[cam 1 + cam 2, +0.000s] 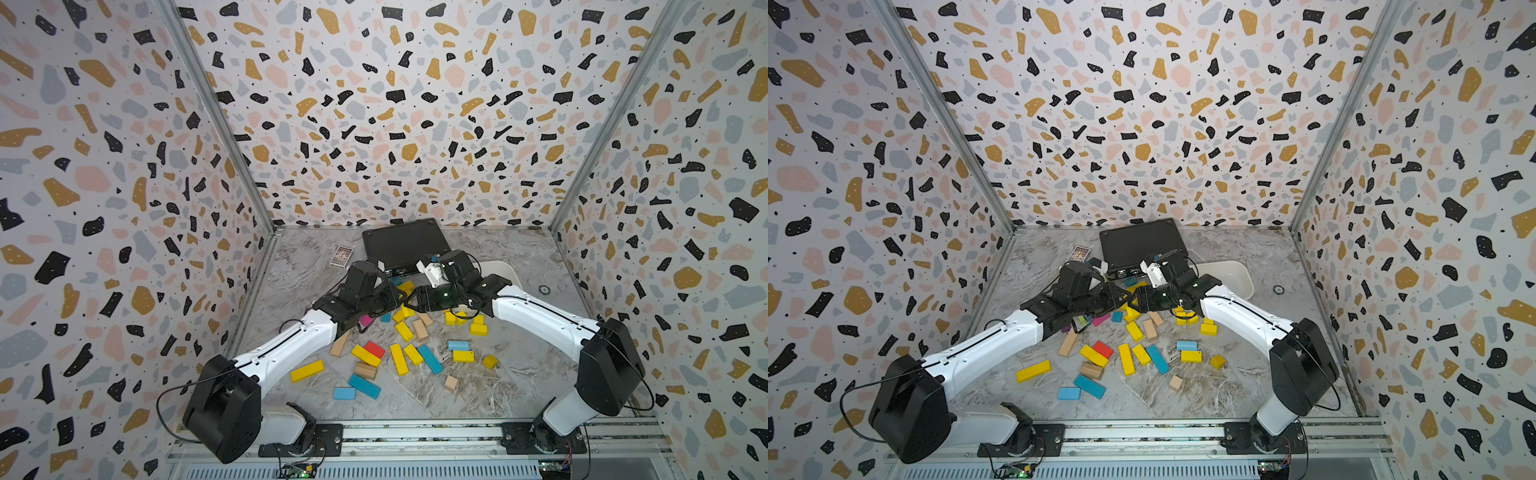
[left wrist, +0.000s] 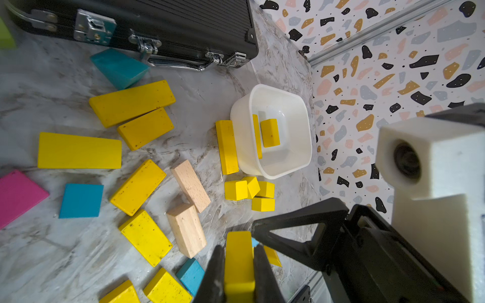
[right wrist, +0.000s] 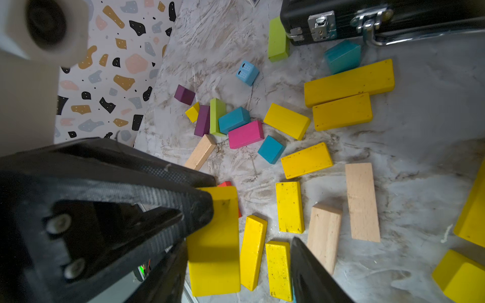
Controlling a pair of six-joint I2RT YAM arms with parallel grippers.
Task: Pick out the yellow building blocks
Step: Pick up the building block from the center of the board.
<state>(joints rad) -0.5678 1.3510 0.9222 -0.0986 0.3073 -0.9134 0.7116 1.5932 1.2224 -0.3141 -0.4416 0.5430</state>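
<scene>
A: What has the left gripper got?

B: One bright yellow painted wooden block, clamped between its two black fingers above the grey marbled tabletop.

A: Start at the far left, then. What lies there?

B: The right wrist view shows two lime-green bars, two purple blocks, one pink block and one small yellow piece just beside a purple one.

A: And across the front?

B: In both top views there is one long yellow bar lying alone. Then come three yellow bars close together, the leftmost against the single red block — then one yellow block and one yellow cube near each other. Five pale unpainted wooden blocks and five blue blocks lie scattered among them in front of the arms.

A: The right gripper?

B: Its jaws stand apart, one on each side of the clamped block. Whether either touches it I cannot tell.

A: Behind, and further right?

B: One black ribbed case with metal latches lies at the back, and right of it stands one white plastic tub. Two yellow blocks are inside the tub — one flat, one on its edge. One yellow bar lies against the tub's outer wall, and four small yellow blocks sit bunched just beside it.
</scene>
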